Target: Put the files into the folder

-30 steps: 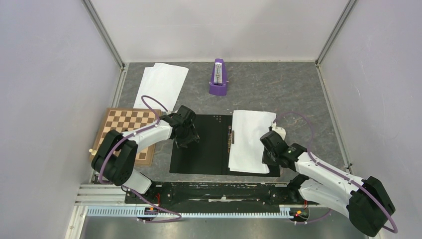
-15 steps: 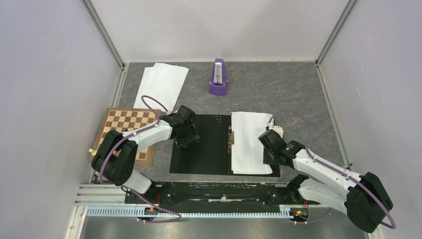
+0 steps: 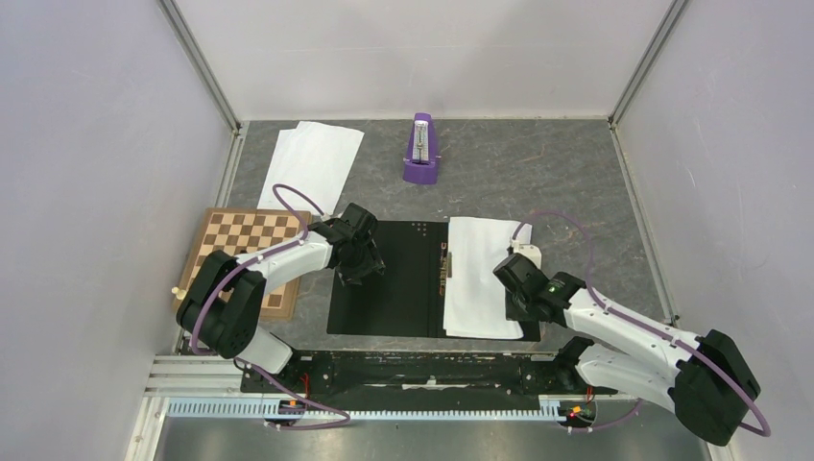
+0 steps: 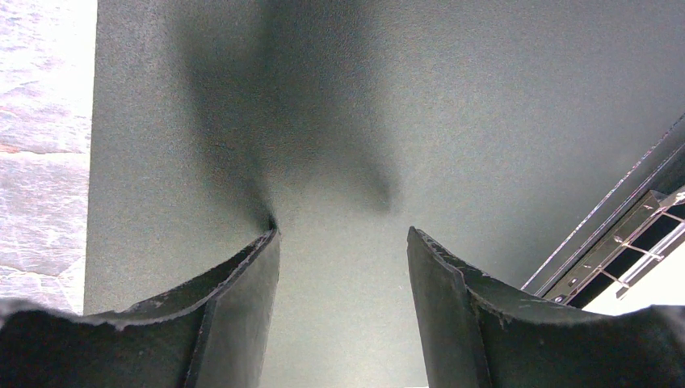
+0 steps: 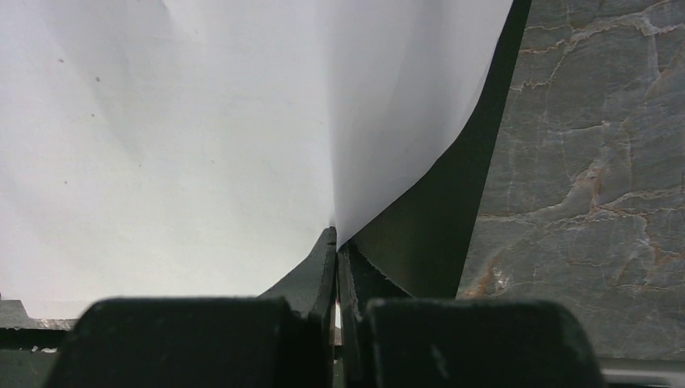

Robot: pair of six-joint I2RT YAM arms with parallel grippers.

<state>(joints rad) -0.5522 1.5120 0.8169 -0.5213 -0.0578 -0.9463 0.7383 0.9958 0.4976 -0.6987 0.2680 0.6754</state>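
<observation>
From the overhead view, the right gripper (image 3: 512,293) had its fingers closed flat on the right-hand edge of one sheet (image 3: 475,279). The wrist view showed the paper curling up out of the pinch. That sheet lay to the gripper's left on the right half of the open folder (image 3: 394,288). Its long axis ran near-to-far, parallel to the spine clip (image 3: 443,269) and just beside it. I judged that any further seating would be a short nudge leftward toward the spine, and that was the right arm's job.

The left gripper (image 3: 357,264) had its jaws apart and nothing between them. It pointed down at the bare black left half of the folder and seemed to rest on it, though contact was hard to confirm.

The remaining files (image 3: 312,163) lay at the far left, just beyond the folder's far-left corner and much nearer the left arm. The chessboard (image 3: 245,254) sat beside the folder's left edge, under that arm. The purple metronome (image 3: 420,149) stood far centre, and I judged it clear of either path.
</observation>
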